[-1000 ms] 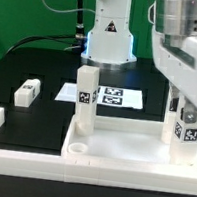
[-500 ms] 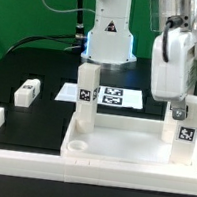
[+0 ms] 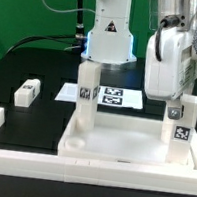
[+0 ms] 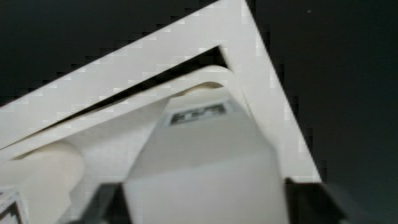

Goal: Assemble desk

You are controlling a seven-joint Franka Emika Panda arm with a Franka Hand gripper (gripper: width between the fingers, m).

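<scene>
In the exterior view, the white tabletop lies like a tray at the front of the black table. Two legs stand up in its back corner holes, one leg on the exterior view's left and one on the exterior view's right under the gripper, while a loose leg lies alone on the table. In the wrist view, the dark fingers sit on each side of the standing leg in its tabletop corner, but it is not clear if they squeeze it.
</scene>
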